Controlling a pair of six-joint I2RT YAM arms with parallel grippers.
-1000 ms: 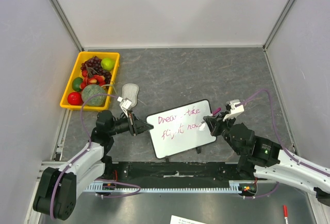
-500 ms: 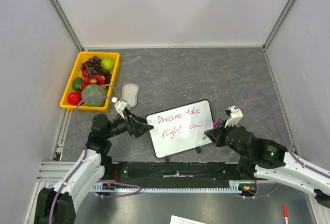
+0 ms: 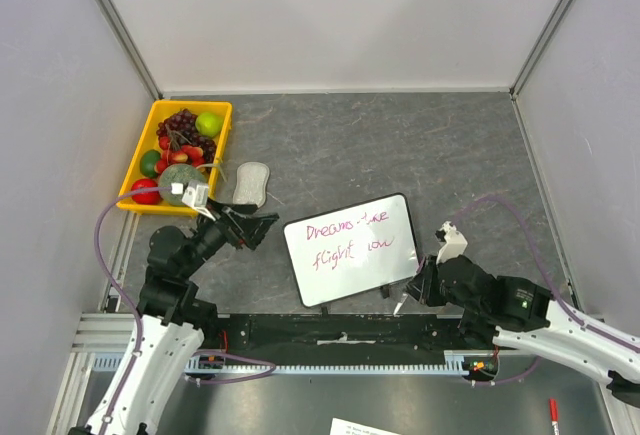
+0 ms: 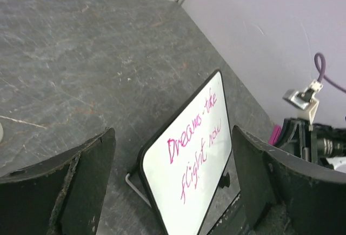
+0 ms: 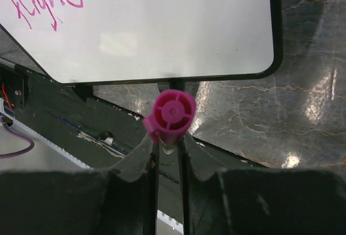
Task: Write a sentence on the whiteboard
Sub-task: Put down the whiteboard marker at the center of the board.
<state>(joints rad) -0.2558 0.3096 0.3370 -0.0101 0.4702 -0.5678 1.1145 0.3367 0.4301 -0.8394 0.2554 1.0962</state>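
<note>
The whiteboard [image 3: 350, 255] stands tilted on its little feet in the middle of the table, also in the left wrist view [image 4: 181, 205] and the right wrist view [image 5: 162, 35]. The sentence [image 3: 345, 237] runs in two magenta lines, "Dreams take flight now" [image 4: 193, 140]. My left gripper [image 3: 262, 227] hangs open to the left of the board, apart from its edge, with nothing between its fingers [image 4: 89, 181]. My right gripper [image 3: 412, 291] is low at the board's near right corner, shut on a magenta-capped marker [image 5: 173, 111] whose white end [image 3: 401, 303] points down at the front rail.
A yellow bin [image 3: 136, 160] of fruit sits at the far left. The grey oval eraser pad [image 3: 252, 183] lies just right of it. A black rail [image 3: 330, 330] runs along the front edge. A red pen [image 3: 551, 411] lies off the table at bottom right.
My left gripper let go of the board's left edge, opened wide and drew back to the left. My right gripper carried the marker from the board's right side down to its near corner.
</note>
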